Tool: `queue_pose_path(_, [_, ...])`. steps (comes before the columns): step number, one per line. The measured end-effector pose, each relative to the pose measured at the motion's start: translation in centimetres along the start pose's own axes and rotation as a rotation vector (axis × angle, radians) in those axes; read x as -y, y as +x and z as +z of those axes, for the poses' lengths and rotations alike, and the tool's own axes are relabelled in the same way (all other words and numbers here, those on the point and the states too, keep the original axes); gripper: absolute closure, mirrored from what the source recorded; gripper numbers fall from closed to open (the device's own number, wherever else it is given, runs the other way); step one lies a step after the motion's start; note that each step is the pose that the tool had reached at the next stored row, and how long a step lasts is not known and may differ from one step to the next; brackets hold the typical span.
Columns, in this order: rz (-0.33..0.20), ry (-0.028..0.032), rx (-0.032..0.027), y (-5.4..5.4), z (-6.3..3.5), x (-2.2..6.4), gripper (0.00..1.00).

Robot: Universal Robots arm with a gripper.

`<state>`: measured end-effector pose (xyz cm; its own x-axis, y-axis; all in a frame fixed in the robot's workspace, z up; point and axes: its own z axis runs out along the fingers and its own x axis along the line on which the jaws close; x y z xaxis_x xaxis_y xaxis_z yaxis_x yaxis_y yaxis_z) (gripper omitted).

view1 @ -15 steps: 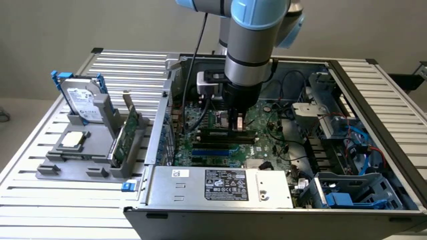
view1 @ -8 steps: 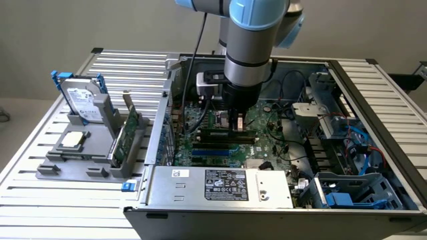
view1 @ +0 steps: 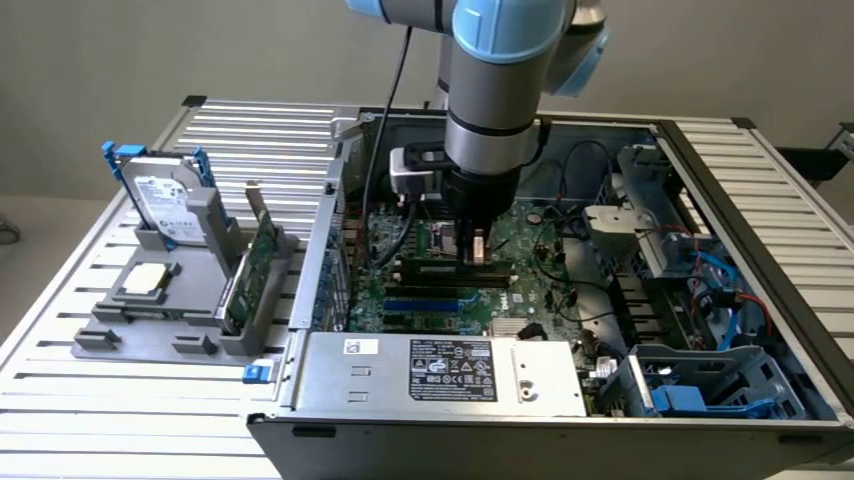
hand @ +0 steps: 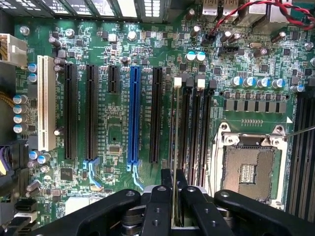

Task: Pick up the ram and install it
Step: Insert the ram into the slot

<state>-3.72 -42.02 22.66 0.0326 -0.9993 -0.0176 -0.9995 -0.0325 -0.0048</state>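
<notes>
My gripper (hand: 174, 189) is shut on the ram (hand: 173, 201), which I see edge-on as a thin pale strip running away between the two black fingers (hand: 162, 199). The stick hangs lengthwise over the outermost of the black memory slots (hand: 192, 132), beside the long black expansion slot (hand: 156, 115). I cannot tell whether its lower edge touches the slot. In the exterior view the gripper (view1: 474, 250) is low inside the open computer case (view1: 327, 240), just above the motherboard (view1: 534, 285).
An empty processor socket (hand: 248, 169) lies beside the memory slots, with a blue slot (hand: 134, 115) and a white slot (hand: 46, 108) further off. Outside the case, a grey holder (view1: 147, 335) carries a hard drive (view1: 167, 205), a green expansion card (view1: 260, 265) and a processor chip (view1: 147, 280). The power supply (view1: 447, 368) fills the left part of the case front.
</notes>
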Motion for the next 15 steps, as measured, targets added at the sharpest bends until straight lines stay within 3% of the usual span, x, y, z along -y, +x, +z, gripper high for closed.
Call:
queue_pose_path(6, [-0.002,0.0042,0.0000,0.00,0.34,-0.06,0.85])
queue_pose_path(15, [-0.002,0.0047,0.0012,0.00,0.46,-0.08,0.85])
